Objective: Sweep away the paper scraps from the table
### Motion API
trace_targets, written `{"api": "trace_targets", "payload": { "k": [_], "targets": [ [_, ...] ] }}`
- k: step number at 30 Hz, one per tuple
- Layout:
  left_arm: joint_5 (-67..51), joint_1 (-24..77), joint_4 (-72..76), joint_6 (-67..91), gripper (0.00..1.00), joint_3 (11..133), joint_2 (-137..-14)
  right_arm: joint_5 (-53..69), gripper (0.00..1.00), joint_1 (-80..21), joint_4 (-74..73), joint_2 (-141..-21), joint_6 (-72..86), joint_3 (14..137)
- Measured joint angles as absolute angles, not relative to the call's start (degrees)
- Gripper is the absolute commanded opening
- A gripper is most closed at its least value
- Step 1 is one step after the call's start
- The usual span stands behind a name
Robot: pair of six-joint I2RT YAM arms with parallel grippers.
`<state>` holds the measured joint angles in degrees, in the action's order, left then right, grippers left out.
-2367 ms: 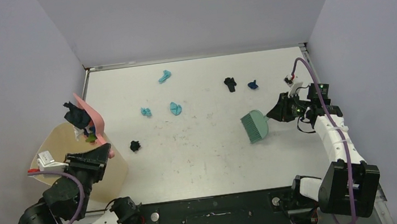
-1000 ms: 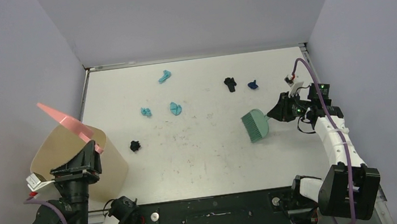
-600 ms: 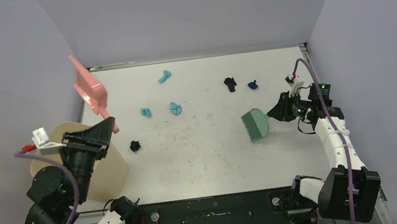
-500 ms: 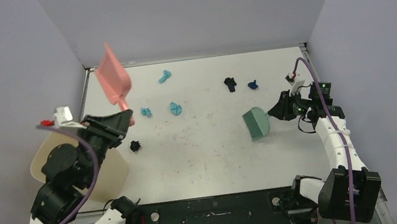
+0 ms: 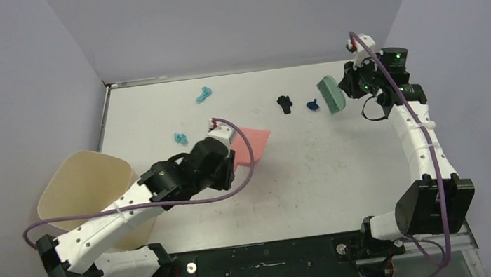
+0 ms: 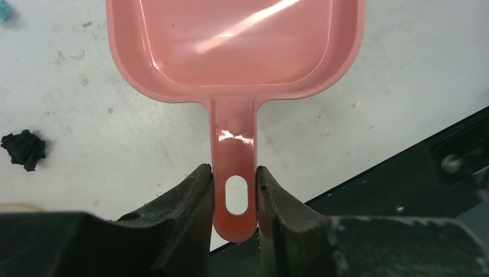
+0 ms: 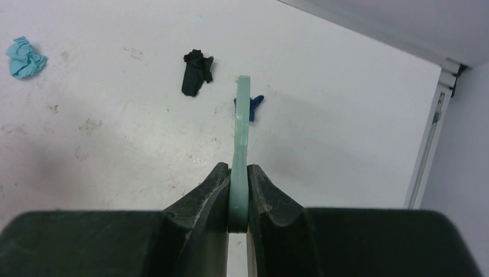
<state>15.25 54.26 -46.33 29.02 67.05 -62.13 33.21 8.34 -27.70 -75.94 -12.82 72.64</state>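
Paper scraps lie on the white table (image 5: 317, 172): three teal ones (image 5: 204, 94) (image 5: 180, 138), two black ones (image 5: 284, 104) and a dark blue one (image 5: 312, 105). My left gripper (image 5: 232, 153) (image 6: 234, 173) is shut on the handle of the pink dustpan (image 5: 255, 141) (image 6: 236, 46), held low over the table's middle; the pan is empty. A black scrap (image 6: 24, 150) lies left of it. My right gripper (image 5: 349, 83) (image 7: 239, 170) is shut on the teal brush (image 5: 330, 94) (image 7: 242, 133), just right of the dark blue scrap (image 7: 256, 107) and black scrap (image 7: 196, 70).
The beige bin (image 5: 87, 193) stands at the table's left edge, under my left arm's rear links. The table's metal rim (image 7: 429, 150) and the purple wall are close to the right of the brush. A teal scrap (image 7: 24, 56) lies farther left.
My left arm swung from above the bin out over the table's middle and lowered the dustpan. My right arm carried the brush from mid-right to the back right, beside the dark blue scrap.
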Motion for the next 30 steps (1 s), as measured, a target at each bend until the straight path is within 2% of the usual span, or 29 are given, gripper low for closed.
{"api": "trace_targets", "payload": {
  "k": [6,16,24,30],
  "targets": [
    [20.9,60.1,-52.2,25.8,0.00,64.1,-73.0,26.7,0.05,-1.5,-27.5,-86.8,-15.9,83.6],
    [18.3,60.3,-53.9,21.7,0.00,59.4,-71.8,20.4,0.05,-10.3,-27.4,-104.3,-22.1,100.6],
    [12.6,60.4,-53.6,20.3,0.00,61.2,-81.0,11.0,0.05,-14.5,-26.1,-114.1,-34.3,102.8],
    [9.0,60.4,-52.0,20.8,0.00,61.8,-84.9,10.3,0.05,-19.7,-28.6,-118.0,-40.7,102.8]
  ]
}}
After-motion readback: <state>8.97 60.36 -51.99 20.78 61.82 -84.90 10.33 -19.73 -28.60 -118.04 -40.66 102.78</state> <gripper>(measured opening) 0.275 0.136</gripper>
